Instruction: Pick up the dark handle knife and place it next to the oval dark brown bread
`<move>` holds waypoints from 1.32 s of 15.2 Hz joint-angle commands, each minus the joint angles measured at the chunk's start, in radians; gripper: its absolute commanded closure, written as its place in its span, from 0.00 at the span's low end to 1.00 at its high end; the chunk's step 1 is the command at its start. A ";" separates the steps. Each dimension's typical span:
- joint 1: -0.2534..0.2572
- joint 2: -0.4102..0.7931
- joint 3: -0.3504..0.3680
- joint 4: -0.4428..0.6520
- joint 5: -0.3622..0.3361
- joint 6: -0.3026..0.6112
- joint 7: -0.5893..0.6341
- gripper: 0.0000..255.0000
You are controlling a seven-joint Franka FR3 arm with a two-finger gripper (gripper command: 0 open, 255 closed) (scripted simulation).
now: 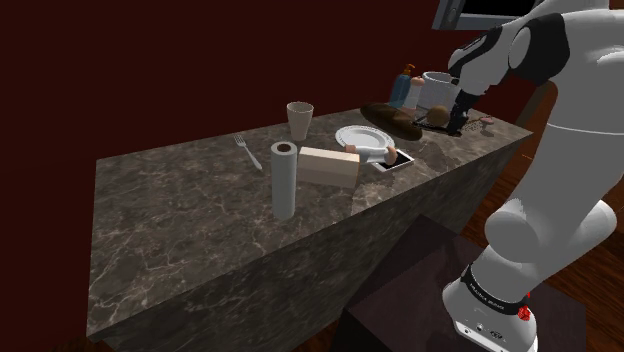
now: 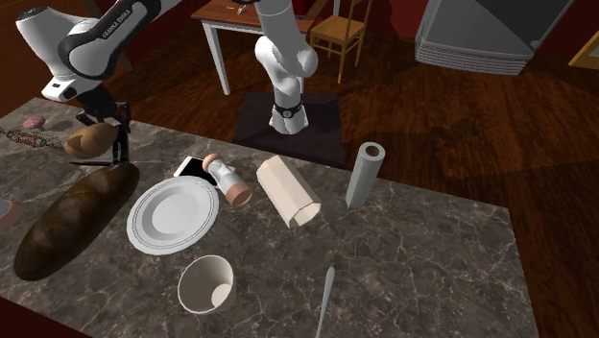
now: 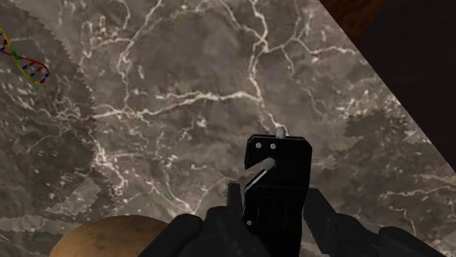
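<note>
Two fingers [image 3: 321, 215] are clamped on the knife [image 3: 278, 171] at its black handle, holding it over the table [image 3: 183, 87] near the bread [image 2: 77, 216]; I judge it light, stiff, and rightly taken by the handle.

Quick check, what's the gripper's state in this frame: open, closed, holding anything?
Gripper: jaws closed on the dark-handled knife, gripping it by the handle.
</note>
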 commanded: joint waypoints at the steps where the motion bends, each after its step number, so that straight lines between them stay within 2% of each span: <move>1: -0.001 0.009 0.003 -0.017 0.008 0.023 -0.007 1.00; 9: -0.012 0.063 0.019 -0.061 0.052 0.111 -0.039 1.00; 16: -0.011 0.063 0.018 -0.061 0.052 0.111 -0.039 1.00; 17: -0.011 0.063 0.018 -0.061 0.052 0.111 -0.039 0.00; 20: -0.010 0.063 0.019 -0.060 0.051 0.110 -0.037 0.00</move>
